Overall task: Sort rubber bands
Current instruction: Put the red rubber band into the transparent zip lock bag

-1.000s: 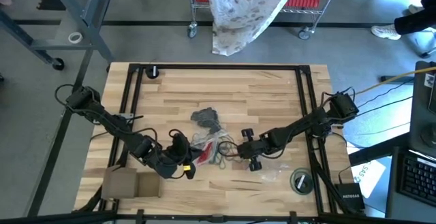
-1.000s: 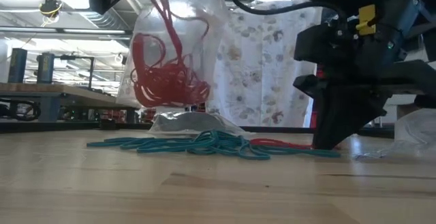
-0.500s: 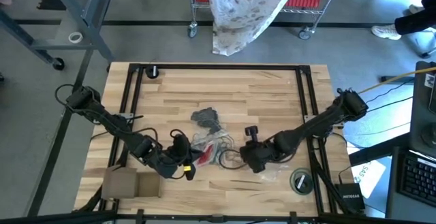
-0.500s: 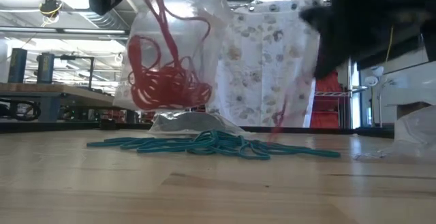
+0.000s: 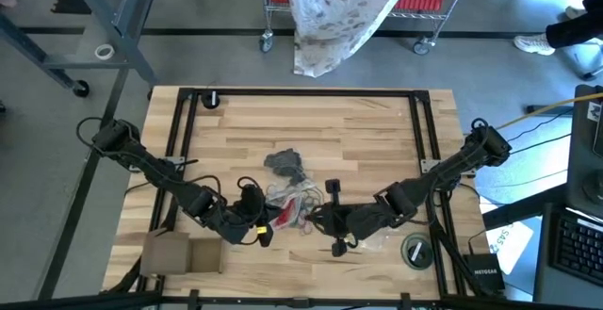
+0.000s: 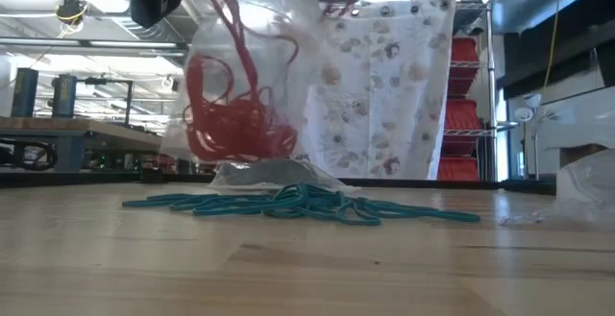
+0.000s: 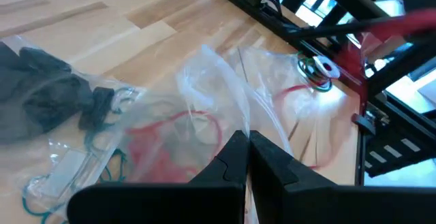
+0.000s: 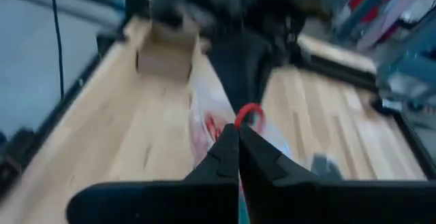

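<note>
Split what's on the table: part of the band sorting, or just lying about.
Job:
red rubber bands inside the clear bag
teal rubber bands on the table
red band at the right tool

Lying about:
cardboard box
tape roll

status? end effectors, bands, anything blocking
Left end effector shut on clear bag of red bands, held up. Right end effector shut on a red band, near the bag. Teal bands loose on table. Nothing blocking.

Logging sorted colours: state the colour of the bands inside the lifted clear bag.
Red. The rubber bands in the clear bag show best in the low view.
</note>
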